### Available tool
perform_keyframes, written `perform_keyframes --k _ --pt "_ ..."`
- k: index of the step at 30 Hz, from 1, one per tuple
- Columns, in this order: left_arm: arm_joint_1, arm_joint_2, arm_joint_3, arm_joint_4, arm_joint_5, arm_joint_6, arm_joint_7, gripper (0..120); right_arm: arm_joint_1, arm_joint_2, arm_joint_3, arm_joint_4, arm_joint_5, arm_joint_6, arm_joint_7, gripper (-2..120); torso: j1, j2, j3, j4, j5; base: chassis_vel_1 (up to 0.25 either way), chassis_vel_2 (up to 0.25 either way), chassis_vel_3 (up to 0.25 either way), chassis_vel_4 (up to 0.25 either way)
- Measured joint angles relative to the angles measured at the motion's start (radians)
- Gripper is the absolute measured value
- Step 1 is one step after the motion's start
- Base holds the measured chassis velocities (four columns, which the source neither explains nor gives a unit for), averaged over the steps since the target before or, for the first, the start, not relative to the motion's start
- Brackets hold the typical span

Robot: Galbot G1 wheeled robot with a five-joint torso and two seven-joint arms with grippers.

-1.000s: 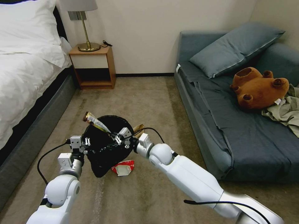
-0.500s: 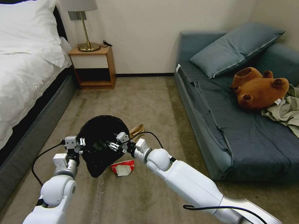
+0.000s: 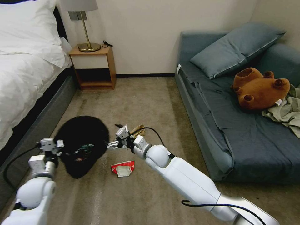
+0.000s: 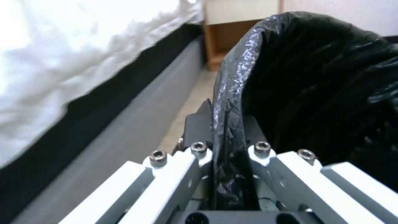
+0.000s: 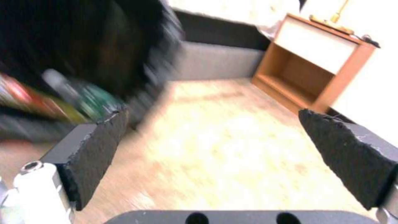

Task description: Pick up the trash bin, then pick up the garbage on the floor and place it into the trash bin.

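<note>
The trash bin point(image 3: 82, 142), lined with a crinkly black bag, hangs tilted above the carpet, its mouth turned toward me. My left gripper point(image 3: 61, 145) is shut on its rim; in the left wrist view the left gripper point(image 4: 229, 137) pinches the bag fold of the trash bin point(image 4: 315, 77). A green-labelled bottle point(image 3: 85, 147) lies inside. My right gripper point(image 3: 114, 137) stands open and empty just right of the bin, its pads point(image 5: 89, 146) wide apart. On the floor lie a red-and-white wrapper point(image 3: 123, 168) and a brown paper bag point(image 3: 138, 129).
A bed point(image 3: 22, 78) runs along the left, and a wooden nightstand point(image 3: 93, 67) with a lamp stands at the back wall. A blue sofa point(image 3: 237, 125) on the right carries a plush bear point(image 3: 259, 89) and an olive cloth point(image 3: 286, 112). Open carpet lies between.
The long snack wrapper went from the right gripper into the bin. The right gripper came out of the bin, open. The left arm swung the bin to the left.
</note>
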Motion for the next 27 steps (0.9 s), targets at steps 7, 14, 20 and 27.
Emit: perform_keyframes --k 7,14,20,27 --pt "0.025 0.04 -0.068 0.016 -0.028 -0.009 0.009 4 -0.021 0.047 0.02 -0.166 -0.129 0.078 -0.026 100 0.0 0.0 0.0 -0.0002 0.0 0.0 0.0 0.0 0.0" --pt "0.069 0.075 -0.136 0.001 -0.065 -0.01 0.012 4 -0.03 0.141 0.027 -0.326 -0.231 0.15 -0.042 100 0.0 0.0 0.0 -0.0001 0.0 0.0 0.0 0.0 0.0" --pt "0.104 0.094 -0.186 -0.019 -0.094 -0.009 0.012 4 -0.029 0.207 0.033 -0.412 -0.304 0.181 -0.048 100 0.0 0.0 0.0 0.0002 -0.0001 0.0 0.0 0.0 0.0" --pt "0.134 0.108 -0.22 -0.059 -0.118 -0.005 0.012 4 -0.031 0.233 -0.012 -0.496 -0.344 0.202 -0.042 100 0.0 0.0 0.0 -0.0002 0.0002 0.0 0.0 0.0 0.0"
